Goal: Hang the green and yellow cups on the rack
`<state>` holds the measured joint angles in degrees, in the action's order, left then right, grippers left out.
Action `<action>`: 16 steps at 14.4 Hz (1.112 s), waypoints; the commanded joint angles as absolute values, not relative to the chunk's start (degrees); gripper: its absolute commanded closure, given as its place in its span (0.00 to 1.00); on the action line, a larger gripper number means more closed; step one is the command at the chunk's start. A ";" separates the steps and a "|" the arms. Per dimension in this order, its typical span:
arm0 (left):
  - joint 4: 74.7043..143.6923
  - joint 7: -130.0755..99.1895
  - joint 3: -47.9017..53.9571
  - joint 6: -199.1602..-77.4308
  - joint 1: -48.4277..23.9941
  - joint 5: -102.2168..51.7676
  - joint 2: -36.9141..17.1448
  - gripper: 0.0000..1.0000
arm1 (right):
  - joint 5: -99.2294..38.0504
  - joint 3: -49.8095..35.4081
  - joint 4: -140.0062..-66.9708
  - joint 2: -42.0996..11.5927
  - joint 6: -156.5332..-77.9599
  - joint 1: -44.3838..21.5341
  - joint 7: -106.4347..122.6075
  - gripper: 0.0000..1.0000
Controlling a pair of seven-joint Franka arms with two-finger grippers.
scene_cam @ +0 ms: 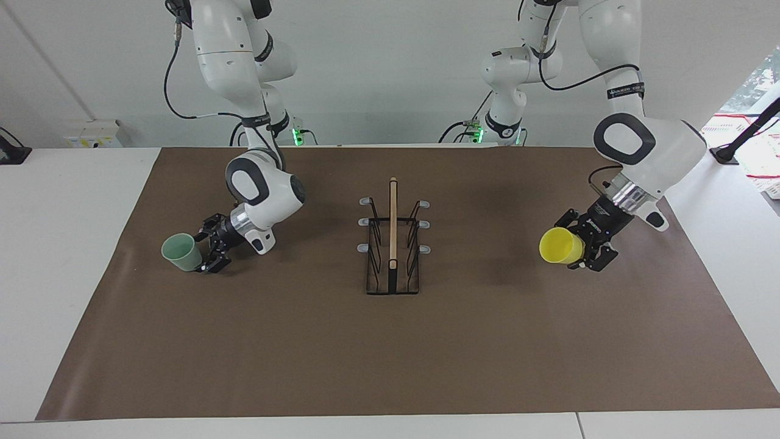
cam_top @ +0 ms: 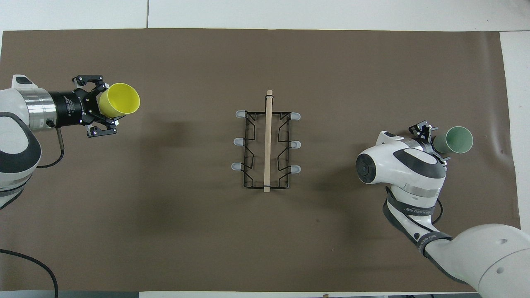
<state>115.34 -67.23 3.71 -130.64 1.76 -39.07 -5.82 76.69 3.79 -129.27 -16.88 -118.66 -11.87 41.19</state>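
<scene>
So the rack (scene_cam: 392, 244) is sitting in the middle of the brown mat (scene_cam: 390, 341) on the desk (scene_cam: 61, 244), wooden bar running along its length, all six grey-tipped prongs bare. I'm using it as the reference for everything else.

Toward the left arm's end of the desk from the rack, the left tool (scene_cam: 579, 247) is pinching the yellow cup (scene_cam: 560, 246) by its base end. The cup is tilted in the air over the mat, with its mouth mostly up and leaning toward the rack. It's casting a shadow on the mat underneath, so it's clearly off the surface. There's a good stretch of bare mat between it and the rack.

Toward the right arm's end, the green cup (scene_cam: 181, 251) is standing upright on the mat, mouth up, well apart from the rack. The right tool (scene_cam: 204, 250) is sitting low beside it on the rack-facing side, fingers spread wide and reaching around the cup. Whether they're actually touching it, I can't tell. The cup is resting on the mat.
</scene>
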 commanded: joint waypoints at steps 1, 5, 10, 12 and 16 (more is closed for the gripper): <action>112.86 -71.27 2.90 -126.13 -2.36 -29.48 -3.96 1.00 | 79.01 3.52 -129.73 -16.96 -119.79 -10.38 38.33 0.00; 112.94 -78.98 2.99 -122.09 -14.47 -8.48 -1.32 1.00 | 81.21 3.52 -129.73 -17.05 -120.32 -8.88 37.44 0.00; 114.43 -96.57 3.16 -119.45 -25.91 13.05 0.26 1.00 | 81.65 3.52 -130.25 -17.05 -120.41 -6.42 36.21 0.00; 114.43 -102.53 3.16 -117.96 -29.60 19.48 -0.26 1.00 | 82.88 3.52 -130.25 -17.05 -120.24 -6.15 34.20 0.15; 114.43 -112.66 3.25 -113.56 -38.83 30.22 -2.63 1.00 | 83.06 3.52 -129.99 -16.96 -118.14 -6.85 29.27 1.00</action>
